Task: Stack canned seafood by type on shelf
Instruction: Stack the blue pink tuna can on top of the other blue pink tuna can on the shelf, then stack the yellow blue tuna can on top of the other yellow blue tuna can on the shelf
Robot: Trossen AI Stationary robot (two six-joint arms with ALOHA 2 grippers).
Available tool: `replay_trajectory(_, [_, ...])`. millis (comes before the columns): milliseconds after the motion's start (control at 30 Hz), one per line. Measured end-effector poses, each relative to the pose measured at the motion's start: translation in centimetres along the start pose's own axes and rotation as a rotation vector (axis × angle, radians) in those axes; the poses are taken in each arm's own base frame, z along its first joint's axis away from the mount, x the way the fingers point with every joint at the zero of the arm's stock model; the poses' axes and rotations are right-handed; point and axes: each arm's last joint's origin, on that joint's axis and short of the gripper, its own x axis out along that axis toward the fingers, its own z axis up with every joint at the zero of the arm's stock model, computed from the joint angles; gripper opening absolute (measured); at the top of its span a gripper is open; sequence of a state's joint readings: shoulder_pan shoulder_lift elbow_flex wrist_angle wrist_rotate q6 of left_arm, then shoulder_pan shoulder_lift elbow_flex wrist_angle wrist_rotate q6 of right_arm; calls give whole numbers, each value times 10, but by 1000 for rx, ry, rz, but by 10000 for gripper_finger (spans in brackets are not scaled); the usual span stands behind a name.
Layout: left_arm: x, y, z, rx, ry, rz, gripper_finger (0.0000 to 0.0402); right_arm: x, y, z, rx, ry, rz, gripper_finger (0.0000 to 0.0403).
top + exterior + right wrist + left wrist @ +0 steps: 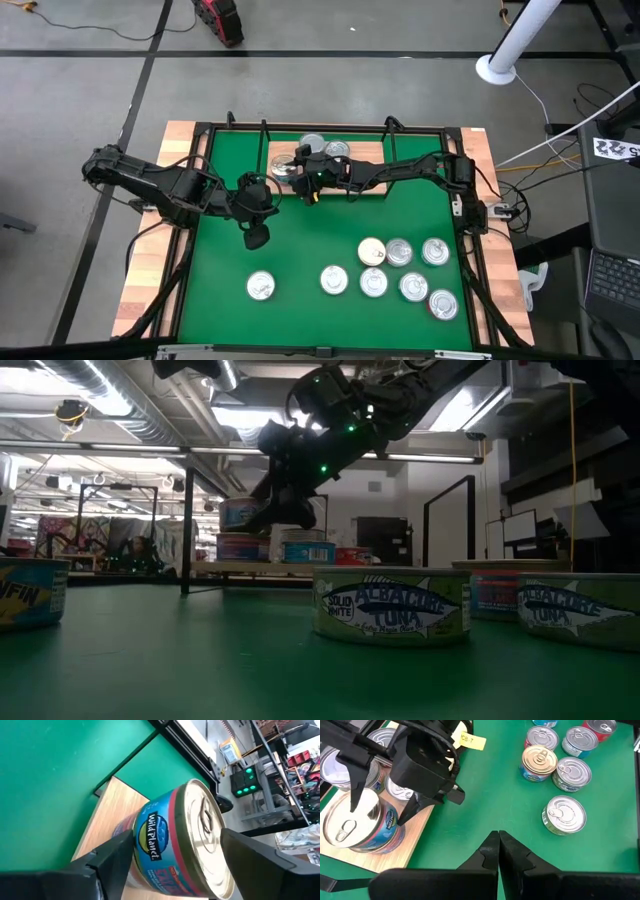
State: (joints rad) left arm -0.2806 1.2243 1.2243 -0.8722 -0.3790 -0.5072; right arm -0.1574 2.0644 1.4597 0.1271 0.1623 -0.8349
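The shelf, a light-wood board in a black wire frame, stands at the far side of the green mat. At its left end a blue-and-red can sits on top of another can. My right gripper is open, with one finger on either side of that top can; I see no touch. More cans stand on the board behind it. My left gripper is shut and holds nothing, above the mat in front of the shelf's left end.
Several loose cans stand on the mat's near right part, one with a gold lid. A single can stands near the left. The low view shows an albacore tuna can close by. Black frame bars edge the mat.
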Motion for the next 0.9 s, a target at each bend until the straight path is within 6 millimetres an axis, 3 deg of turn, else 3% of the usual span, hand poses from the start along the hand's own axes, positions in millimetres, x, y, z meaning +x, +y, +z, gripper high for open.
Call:
replay_trajectory(433, [0, 0, 0, -9, 0, 0, 0, -2, -9, 8, 23, 18, 19, 296])
replay_trajectory(633, [-1, -2, -1, -7, 1, -8, 0, -10, -12, 30, -2, 59, 14, 296])
replay_trajectory(900, [-7, -16, -9, 13, 10, -57, 0, -40, 14, 64, -126, 250, 132, 296])
